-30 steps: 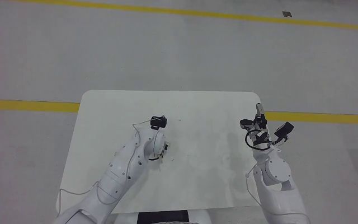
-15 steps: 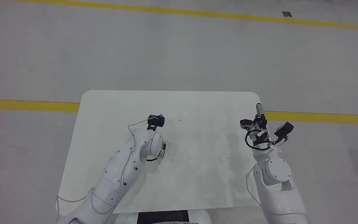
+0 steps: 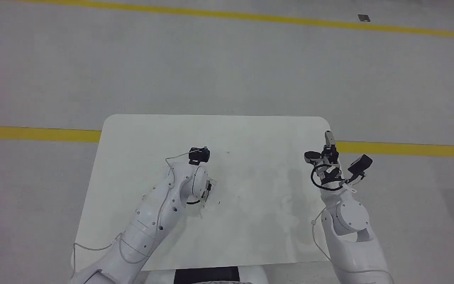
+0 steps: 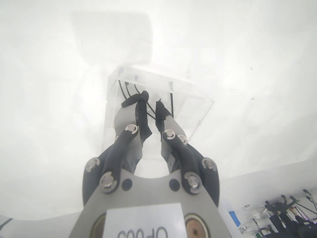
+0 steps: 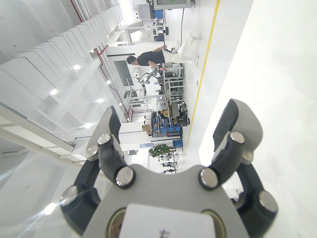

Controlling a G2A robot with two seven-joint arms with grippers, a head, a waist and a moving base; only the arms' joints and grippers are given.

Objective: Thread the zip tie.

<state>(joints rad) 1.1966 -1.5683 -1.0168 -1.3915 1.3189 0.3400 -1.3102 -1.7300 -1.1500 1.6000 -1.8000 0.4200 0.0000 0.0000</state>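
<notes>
Several thin black zip ties stand inside a clear plastic box on the white table. My left gripper reaches down into this box, its taped fingers a narrow gap apart with tie strands running between them. I cannot tell if either finger touches a tie. In the top view the left gripper is at the table's middle left, mostly hidden under its wrist. My right gripper is held open and empty, pointing off into the room. The top view places the right gripper at the table's right edge.
The table top around the box is bare white. A yellow floor line runs behind the table on both sides. The room beyond holds racks and machines, far from the table.
The left arm's wrist shifted slightly sideways and back over the box. The right arm has not moved.
</notes>
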